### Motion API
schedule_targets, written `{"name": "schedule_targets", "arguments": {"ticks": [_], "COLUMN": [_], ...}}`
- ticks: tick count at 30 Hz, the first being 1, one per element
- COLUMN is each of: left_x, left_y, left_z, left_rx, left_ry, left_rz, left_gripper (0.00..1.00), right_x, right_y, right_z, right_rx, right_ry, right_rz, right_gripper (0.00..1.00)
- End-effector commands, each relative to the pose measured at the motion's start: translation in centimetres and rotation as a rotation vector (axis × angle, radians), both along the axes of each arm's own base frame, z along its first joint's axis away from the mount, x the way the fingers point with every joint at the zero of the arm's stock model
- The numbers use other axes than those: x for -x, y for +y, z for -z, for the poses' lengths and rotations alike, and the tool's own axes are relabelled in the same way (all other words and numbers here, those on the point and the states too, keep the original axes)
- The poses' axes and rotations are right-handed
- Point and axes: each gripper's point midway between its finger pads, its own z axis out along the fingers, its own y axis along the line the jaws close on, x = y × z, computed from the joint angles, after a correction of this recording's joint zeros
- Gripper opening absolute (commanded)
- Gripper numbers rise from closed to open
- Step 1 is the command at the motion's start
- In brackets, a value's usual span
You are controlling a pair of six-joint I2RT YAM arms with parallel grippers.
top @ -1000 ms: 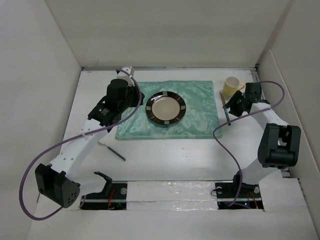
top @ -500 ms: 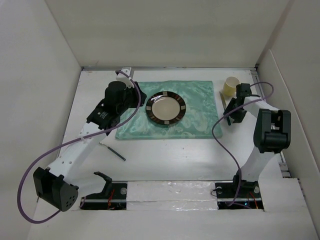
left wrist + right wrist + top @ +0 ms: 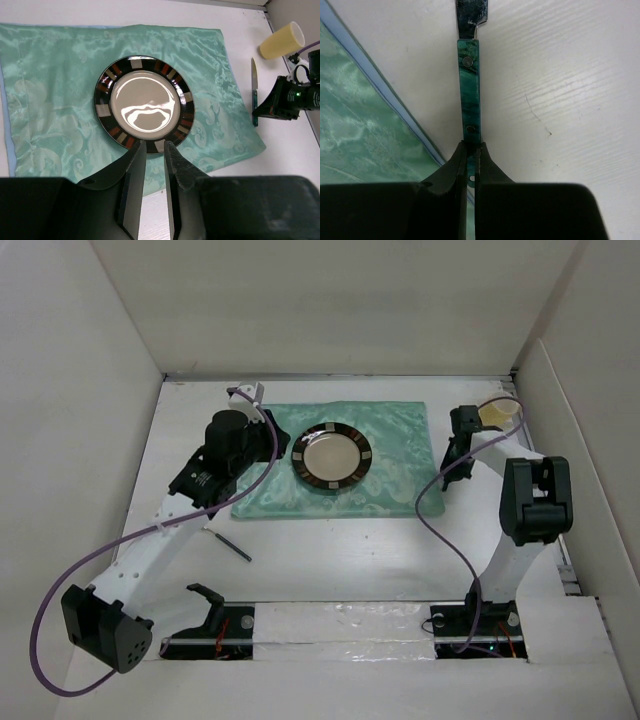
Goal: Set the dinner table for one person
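The white dinner table carries a mint-green placemat with a dark-rimmed plate on it. My right gripper is shut on the end of a green-handled knife. The knife lies low over the table just right of the mat's edge, blade pointing away. The left wrist view shows the knife and a pale yellow cup beyond it. My left gripper hovers high, just left of the plate, jaws slightly apart and empty.
A thin dark-handled utensil lies on the table left of the mat's near corner. The cup is partly behind my right arm at the far right. White walls enclose the table. Purple cables hang from both arms.
My right gripper has come down onto the knife, now against the mat's right edge and partly covering the cup. My left arm has drawn back slightly to the left.
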Motion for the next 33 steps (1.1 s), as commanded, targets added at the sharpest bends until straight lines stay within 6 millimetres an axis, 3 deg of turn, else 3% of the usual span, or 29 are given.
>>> {"name": "schedule_targets", "arguments": {"ticks": [1,3,7,10,12,14,17,21,27,28,33], "left_x": [0.1,0.0,-0.2,-0.5,-0.8,-0.9,-1.2,-1.3,-1.0,-1.0,-0.6], "left_y": [0.0,-0.1,-0.3,-0.3,-0.4,-0.5,-0.7,-0.8,-1.0,-0.9,-0.7], "left_z": [-1.1,-1.0,-0.9,-0.8,-0.8,-0.6,-0.8,-0.5,0.1,0.3,1.0], "left_rx": [0.030,0.033,0.035,0.026,0.019,0.015,0.014,0.013,0.020,0.020,0.019], "left_ry": [-0.047,-0.044,-0.041,-0.039,-0.039,-0.034,-0.036,-0.030,-0.016,-0.010,0.002], "left_rz": [0.000,-0.003,0.000,-0.001,0.001,0.001,0.002,0.006,0.016,0.015,0.010], "left_gripper": [0.19,0.19,0.19,0.19,0.19,0.18,0.19,0.18,0.18,0.18,0.18], "right_x": [1.7,2.4,3.0,3.1,3.3,3.3,3.1,1.9,-0.1,-0.3,-1.0], "right_y": [0.2,0.6,3.1,5.7,9.3,10.0,12.9,18.0,20.4,20.4,19.6], "right_z": [-1.5,-2.4,-7.2,-9.8,-11.8,-11.8,-10.8,-10.4,-7.3,-6.0,-4.5], "right_rx": [0.059,0.083,0.063,0.008,-0.081,-0.093,-0.145,-0.163,-0.201,-0.195,-0.147], "right_ry": [-0.001,-0.015,-0.134,-0.197,-0.252,-0.253,-0.234,-0.239,-0.197,-0.169,-0.140], "right_rz": [-0.006,-0.014,-0.096,-0.180,-0.292,-0.315,-0.378,-0.509,-0.553,-0.545,-0.470], "right_gripper": [0.00,0.00,0.00,0.00,0.00,0.00,0.00,0.00,0.00,0.00,0.00]}}
